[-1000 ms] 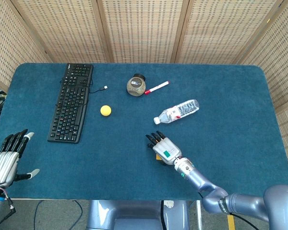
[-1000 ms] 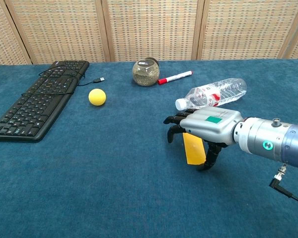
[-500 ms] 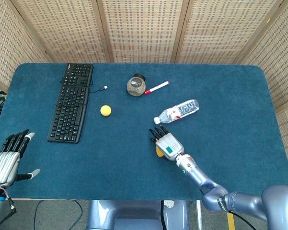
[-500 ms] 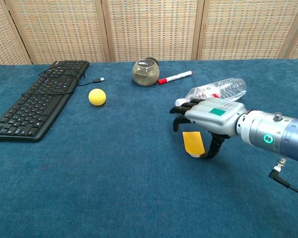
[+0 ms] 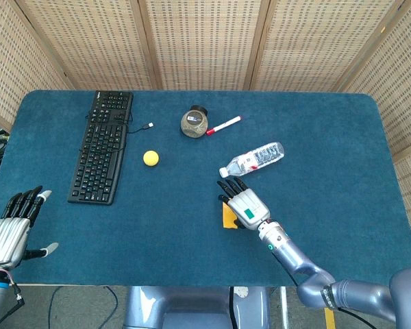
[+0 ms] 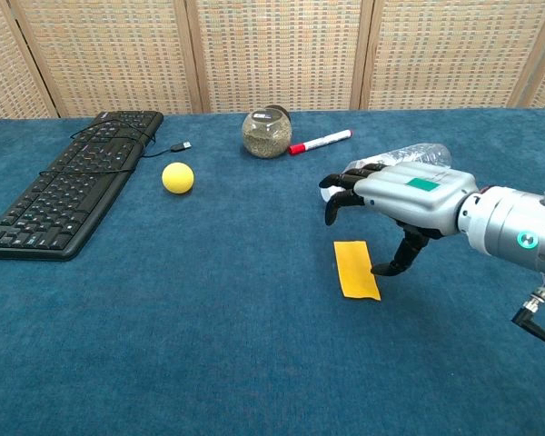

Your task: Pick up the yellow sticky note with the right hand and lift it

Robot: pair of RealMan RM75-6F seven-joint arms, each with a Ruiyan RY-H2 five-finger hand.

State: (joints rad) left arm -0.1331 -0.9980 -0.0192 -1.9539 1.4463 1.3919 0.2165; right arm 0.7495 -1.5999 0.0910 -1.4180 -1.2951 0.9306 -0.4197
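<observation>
The yellow sticky note (image 6: 356, 269) lies flat on the blue table, seen in the head view as a small yellow strip (image 5: 228, 214) beside my right hand. My right hand (image 6: 404, 195) hovers just above and to the right of the note, fingers curled but apart, holding nothing. Its thumb points down close to the note's right edge. In the head view the right hand (image 5: 245, 205) partly covers the note. My left hand (image 5: 10, 229) rests off the table's front left corner with fingers spread and empty.
A black keyboard (image 6: 68, 195) lies at the left with a yellow ball (image 6: 177, 177) beside it. A jar (image 6: 266, 133) and a red marker (image 6: 321, 142) are at the back. A water bottle (image 5: 253, 159) lies just behind the right hand.
The right hand pushed up the note's near edge with its thumb, then rose and shifted right. The note slipped out and now lies flat on the table.
</observation>
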